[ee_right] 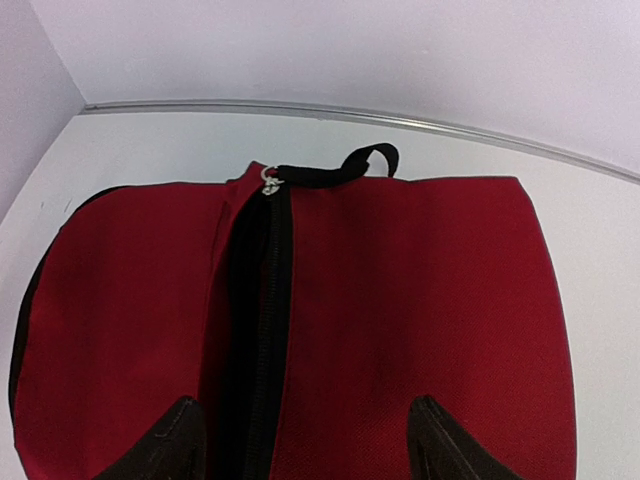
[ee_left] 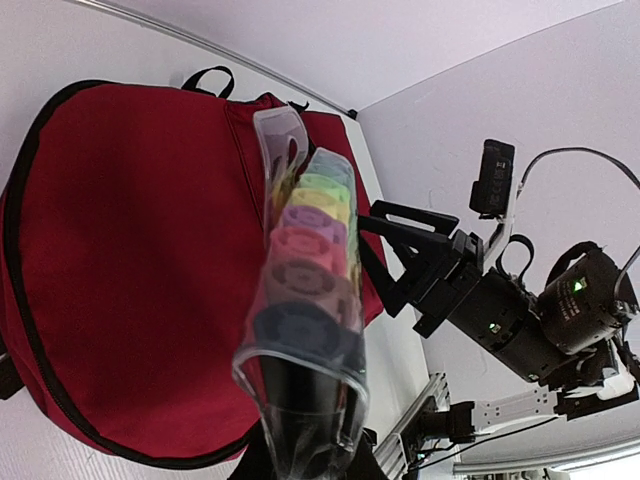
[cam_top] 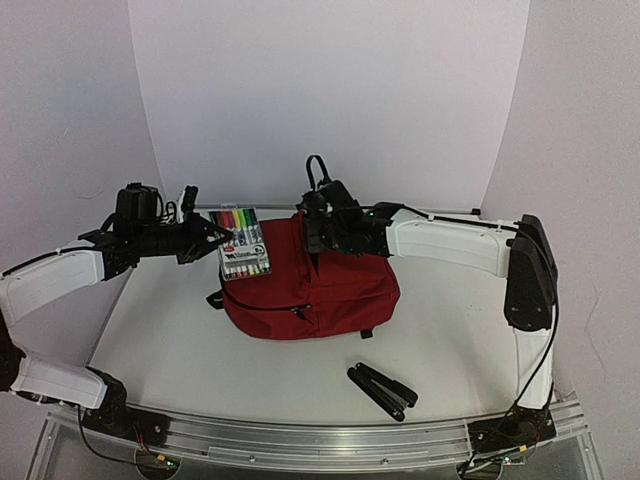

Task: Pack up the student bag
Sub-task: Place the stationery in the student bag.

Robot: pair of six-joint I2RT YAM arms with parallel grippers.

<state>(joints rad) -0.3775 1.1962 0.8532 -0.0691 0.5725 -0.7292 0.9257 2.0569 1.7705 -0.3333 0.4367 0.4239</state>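
Student bag (cam_top: 310, 290) (ee_left: 130, 280) (ee_right: 420, 300): dark red, lies flat mid-bench (cam_top: 170, 340), carry loop (ee_right: 345, 165) at the far end.

Left pincer (cam_top: 215, 238) is just off the bag's far-left corner, closed on a clear marker pack (cam_top: 243, 243) (ee_left: 305, 300). The pack is held off the bench, coloured caps visible, and it overlaps the bag's left edge in the top view.

Right pincer (cam_top: 318, 240) (ee_right: 300, 440) (ee_left: 400, 260) is over the bag's far end, jaws apart with nothing between them. Its fingers (ee_right: 165, 445) stand either side of the bag's black zipper (ee_right: 262, 300). The zipper pull sits at the loop end; can't tell if the zipper is open.

Black folding tool (cam_top: 382, 390) lies on the bench near-right of the bag, apart from it.
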